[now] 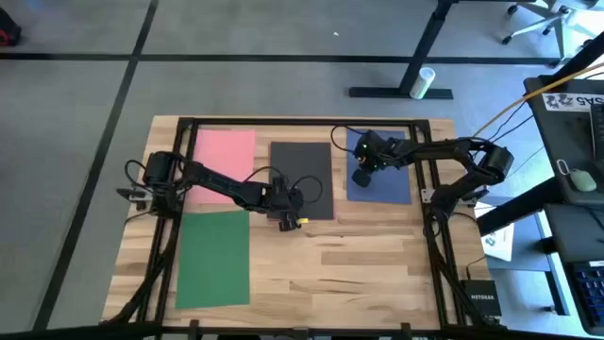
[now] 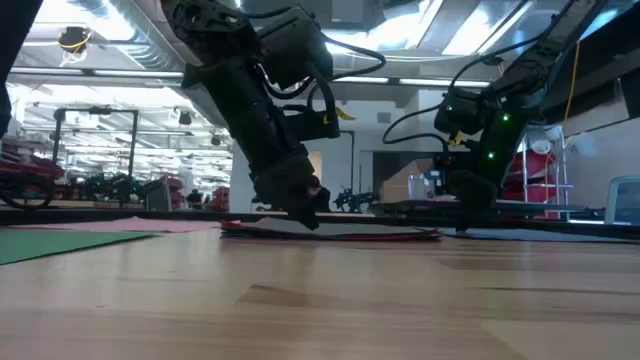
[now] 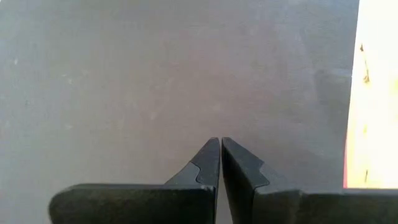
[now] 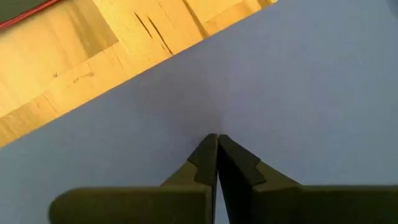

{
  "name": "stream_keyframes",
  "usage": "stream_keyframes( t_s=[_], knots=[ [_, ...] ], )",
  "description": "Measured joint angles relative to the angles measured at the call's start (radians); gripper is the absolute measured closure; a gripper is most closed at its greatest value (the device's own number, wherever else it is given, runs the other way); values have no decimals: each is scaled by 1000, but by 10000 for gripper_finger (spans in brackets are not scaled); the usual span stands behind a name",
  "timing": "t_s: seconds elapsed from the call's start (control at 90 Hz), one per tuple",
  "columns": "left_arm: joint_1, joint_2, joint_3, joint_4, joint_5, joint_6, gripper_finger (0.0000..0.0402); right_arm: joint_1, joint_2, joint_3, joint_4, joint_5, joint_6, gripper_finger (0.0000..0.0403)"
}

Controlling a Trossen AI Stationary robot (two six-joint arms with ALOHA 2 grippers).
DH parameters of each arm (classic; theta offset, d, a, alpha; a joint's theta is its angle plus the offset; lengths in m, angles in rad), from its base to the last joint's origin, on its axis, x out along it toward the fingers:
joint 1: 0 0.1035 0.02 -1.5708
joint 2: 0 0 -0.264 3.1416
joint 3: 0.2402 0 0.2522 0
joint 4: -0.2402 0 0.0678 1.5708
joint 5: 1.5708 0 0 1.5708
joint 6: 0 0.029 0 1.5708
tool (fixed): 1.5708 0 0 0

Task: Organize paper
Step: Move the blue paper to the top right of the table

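Note:
Four sheets of paper lie flat on the wooden table: pink [image 1: 225,156] at the far left, dark grey [image 1: 304,175] in the middle, navy blue [image 1: 382,175] to the right, green [image 1: 213,257] at the near left. A red sheet lies under the dark grey one; only its thin edge [image 2: 340,236] shows. My left gripper [image 1: 286,218] is shut, its tips down on the dark grey sheet at its near edge. My right gripper [image 1: 361,177] is shut, tips down on the blue sheet's left part. My left gripper presses its shut fingertips [image 3: 211,152] down on the dark grey sheet's top face [image 3: 217,121], close to the sheet's near edge. The fingers slant down from the table's left. The sheet lies flat on the red one. My right gripper presses its shut fingertips [image 4: 210,149] down on the navy blue sheet's top face [image 4: 217,118], not far from its left edge. The fingers slant down from the table's right. The sheet lies flat on the table.
A dark metal frame [image 1: 302,121] runs round the table's far edge and sides. Bare wood [image 1: 349,264] fills the near right of the table. Desk legs and a monitor desk stand beyond the table's far and right edges.

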Motion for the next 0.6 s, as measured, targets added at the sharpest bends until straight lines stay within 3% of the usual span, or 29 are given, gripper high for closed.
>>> stream_keyframes(
  t_s=[0.3, 0.6],
  knots=[
    [0, 0, 0, 0, 0, 0, 402, 6, -117, 16, -3, -81, 18, 403],
    [2, 0, 0, 11, 0, 0, 402, 141, -85, 21, 44, -135, 20, 403]
  ],
)
